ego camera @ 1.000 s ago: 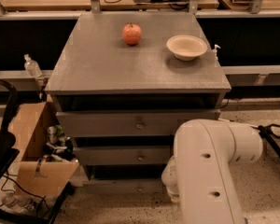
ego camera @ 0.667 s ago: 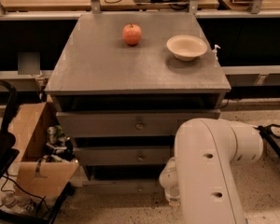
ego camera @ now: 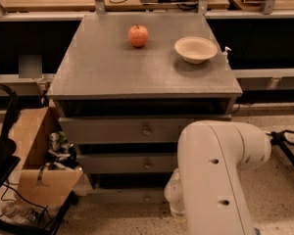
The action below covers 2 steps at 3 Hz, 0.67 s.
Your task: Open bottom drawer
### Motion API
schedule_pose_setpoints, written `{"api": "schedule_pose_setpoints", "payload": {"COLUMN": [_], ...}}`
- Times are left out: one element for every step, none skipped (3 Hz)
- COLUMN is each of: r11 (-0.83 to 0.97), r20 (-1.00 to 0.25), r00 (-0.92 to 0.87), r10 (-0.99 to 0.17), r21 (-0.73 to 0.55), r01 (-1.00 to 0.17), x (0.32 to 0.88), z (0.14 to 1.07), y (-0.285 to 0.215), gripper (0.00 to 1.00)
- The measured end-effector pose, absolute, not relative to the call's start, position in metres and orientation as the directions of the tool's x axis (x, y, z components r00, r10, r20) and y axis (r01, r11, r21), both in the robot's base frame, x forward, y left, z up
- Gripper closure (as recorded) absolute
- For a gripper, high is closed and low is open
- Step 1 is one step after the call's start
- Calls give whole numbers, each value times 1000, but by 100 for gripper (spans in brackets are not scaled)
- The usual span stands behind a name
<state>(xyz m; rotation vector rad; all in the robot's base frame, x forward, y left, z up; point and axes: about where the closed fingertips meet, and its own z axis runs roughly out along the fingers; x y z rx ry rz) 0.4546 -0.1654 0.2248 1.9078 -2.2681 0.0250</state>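
Behind the grey cabinet [ego camera: 112, 77] run workbenches strung with cables, and below it we see a speckled floor. The bottom drawer [ego camera: 122, 196] sits lowest of three, level with the gripper [ego camera: 175, 202] and stretching off to its left, front flush. We see only a pale rounded part of the gripper peeking out from behind the robot's big white arm link [ego camera: 210, 180], so we cannot tell how its jaws stand. We can make out the bottom drawer's knob. The hidden jaws are the main risk as we judge it: with the arm covering the contact area, the jaws could miss or slide off a small knob. They could also catch the middle drawer [ego camera: 122, 163] just above them, whose knob [ego camera: 148, 166] is close. A pull off the drawer's axis might bind it or jolt the cabinet, and the apple [ego camera: 138, 35], far above the jaws on the top, could roll. The bowl [ego camera: 196, 49], up and to the right of the jaws, looks empty. The cardboard box [ego camera: 39, 180], well left of the jaws, holds jumbled clutter we cannot identify. What the top drawer [ego camera: 112, 130] and middle drawer hold is hidden behind their fronts.
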Motion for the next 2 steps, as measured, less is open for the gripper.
{"api": "schedule_pose_setpoints", "payload": {"r11": [170, 236], "r20": [113, 55], "r00": [-167, -239], "r10": [-979, -970], "r21": [12, -52], "r01": [-985, -970], "x": [462, 457], "z": [233, 240], "y": [-170, -176], "gripper": [100, 100]}}
